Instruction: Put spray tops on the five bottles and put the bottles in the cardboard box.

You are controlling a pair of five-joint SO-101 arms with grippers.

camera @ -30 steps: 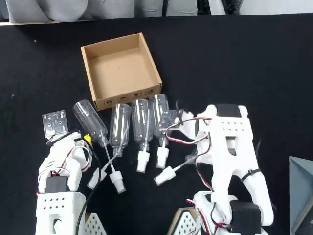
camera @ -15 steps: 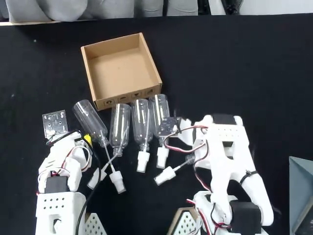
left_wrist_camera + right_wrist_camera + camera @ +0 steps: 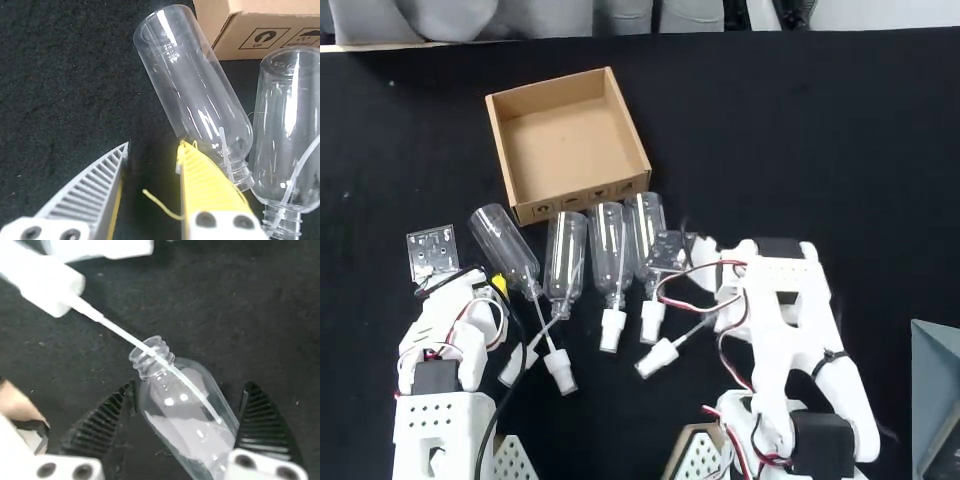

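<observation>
A black cloth table (image 3: 840,120) is stretching out under the fixed camera, with the cardboard box (image 3: 567,145) sitting toward its far side, no bottle in it yet. Just in front of the box, clear bottles (image 3: 566,255) are lying in a row, and white spray tops (image 3: 612,328) are lying at their necks, apparently not screwed on. The left arm (image 3: 445,345) is sitting near the row's left end, the right arm (image 3: 785,320) over its right end.

In the left wrist view, the left gripper (image 3: 153,147) is standing open, gripping nothing, its yellow finger just beside the neck of the leftmost bottle (image 3: 192,90).

In the right wrist view, the right gripper (image 3: 190,387) is standing open astride the end bottle (image 3: 175,410), one black finger on each side. A dip tube (image 3: 115,330) is running from a loose top (image 3: 42,275) into its neck.

The step in hand appears to be securing this bottle. The fingers should close on the body below the shoulder, clear of neck and tube, and firmly, since round clear plastic will probably slip.
</observation>
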